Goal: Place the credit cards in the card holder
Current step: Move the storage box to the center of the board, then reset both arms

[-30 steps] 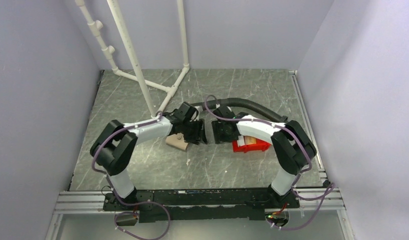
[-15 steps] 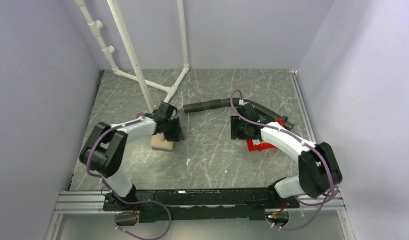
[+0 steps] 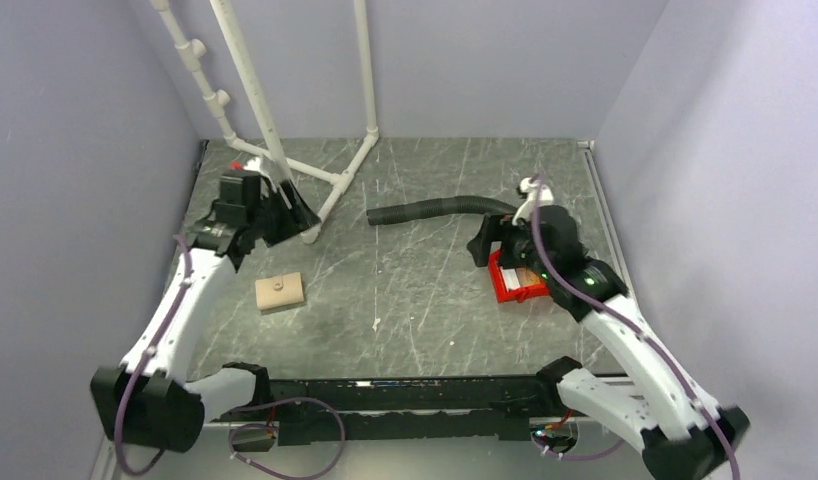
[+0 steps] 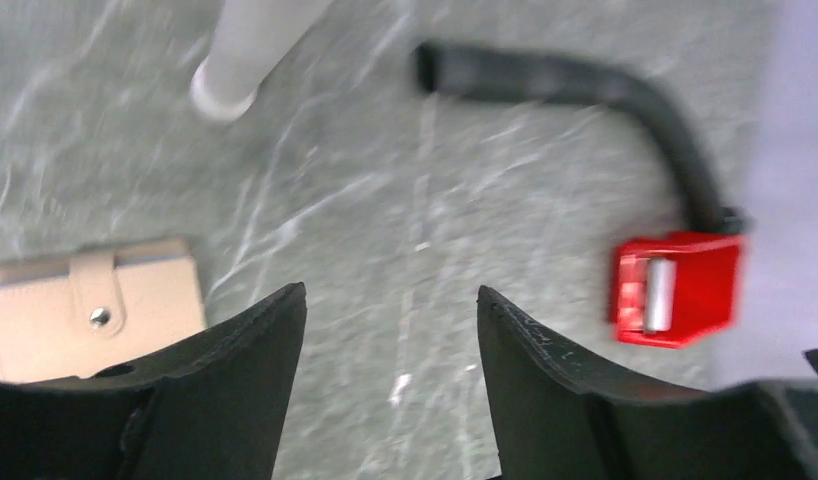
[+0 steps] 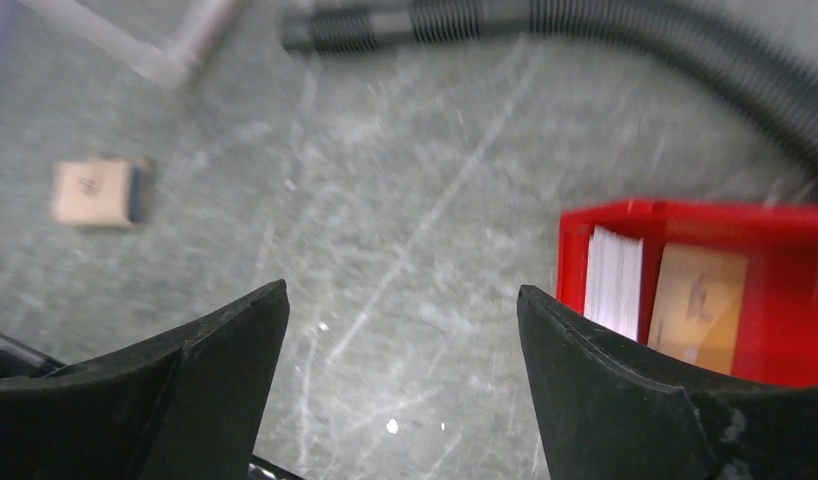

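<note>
On the grey marbled table (image 3: 415, 310), the card holder (image 3: 280, 291) lies shut and flat, well left of centre, with nothing touching it. From overhead it is a tan block with a flap and snap. The left wrist camera catches its flap and round snap facing up, at the edge of the view beside the left gripper's (image 4: 387, 295) finger.

The overhead view shows a white piece and a tan-orange one in the red bin (image 3: 497, 280). The right wrist camera looks into the bin and shows the credit cards (image 5: 615, 280): a white stack on edge against one wall, with a tan-orange one beside it. The right gripper (image 5: 402, 290) hangs near the bin with its jaws apart and nothing between them. The left gripper's jaws are also spread and empty.

A black ribbed hose (image 3: 435, 208) curves across the middle of the table and ends by the bin's far side. The foot of the white pipe frame (image 3: 255, 100) stands right at the left gripper.

Half a second ago the left gripper was down on the holder. It has since lifted and drawn back to the pipes, and the holder lies a little further left. The right arm has swung back too.
</note>
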